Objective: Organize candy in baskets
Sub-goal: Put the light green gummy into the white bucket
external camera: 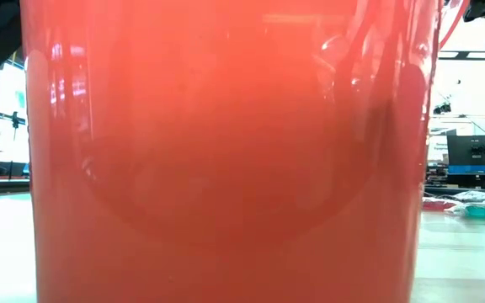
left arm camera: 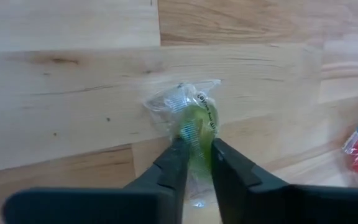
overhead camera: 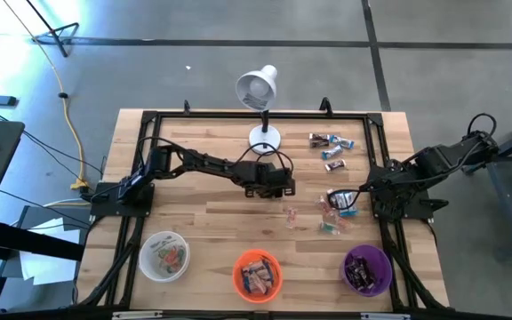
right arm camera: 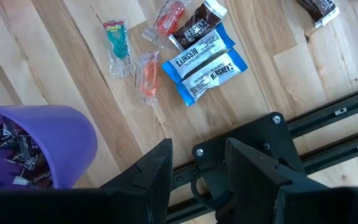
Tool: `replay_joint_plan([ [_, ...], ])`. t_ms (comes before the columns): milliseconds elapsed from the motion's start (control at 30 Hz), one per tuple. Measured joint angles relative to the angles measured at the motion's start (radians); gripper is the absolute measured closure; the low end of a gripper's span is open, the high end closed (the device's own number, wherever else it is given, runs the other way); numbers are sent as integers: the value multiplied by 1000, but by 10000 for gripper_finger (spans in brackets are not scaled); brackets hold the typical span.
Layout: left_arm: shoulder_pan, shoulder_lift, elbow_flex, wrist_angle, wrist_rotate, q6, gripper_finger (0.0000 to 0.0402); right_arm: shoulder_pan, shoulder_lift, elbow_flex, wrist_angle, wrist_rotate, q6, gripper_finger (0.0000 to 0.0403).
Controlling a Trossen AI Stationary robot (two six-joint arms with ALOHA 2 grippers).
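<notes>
My left gripper (overhead camera: 280,184) reaches over the middle of the table, near the lamp base, and is shut on a green candy (left arm camera: 196,112) in a clear wrapper. My right gripper (right arm camera: 197,155) waits open over the black frame rail at the table's right side, beside the purple basket (right arm camera: 39,146). Loose candies lie on the wood: blue and dark bars (right arm camera: 204,62), red ones (right arm camera: 146,76) and a greenish one (right arm camera: 117,38). The white basket (overhead camera: 164,255), orange basket (overhead camera: 257,274) and purple basket (overhead camera: 367,269) stand along the near edge, each holding candy. My left gripper pinches the green candy between its two fingers (left arm camera: 178,155), on the near end of the candy (left arm camera: 194,134). The clear wrapper's twisted end (left arm camera: 178,98) sticks out past the fingertips. Whether the candy rests on the wood or is lifted clear, I cannot tell.
A white desk lamp (overhead camera: 258,87) stands on its round base (overhead camera: 265,138) at the far middle of the table. More candies (overhead camera: 329,147) lie far right. A black frame rail (overhead camera: 385,169) runs around the table. The orange basket wall (external camera: 226,151) fills the low view.
</notes>
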Motion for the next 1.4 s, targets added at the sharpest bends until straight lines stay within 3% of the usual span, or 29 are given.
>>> replay_joint_plan([
  [167, 0, 0, 0, -8, 2, 22, 394, 0, 0, 0, 0, 0, 1, 259],
  [500, 0, -18, -9, 20, -8, 29, 400, 0, 0, 0, 0, 1, -1, 259],
  [1000, -46, -237, -13, 39, -114, 147, 401, 0, 0, 0, 0, 30, -27, 259],
  [1233, -150, -418, -10, 40, -308, 172, 401, 0, 1, 1, 0, 55, -53, 259],
  [1400, -252, -536, -9, -69, -426, 160, 401, 0, 2, 1, 3, 103, -53, 259],
])
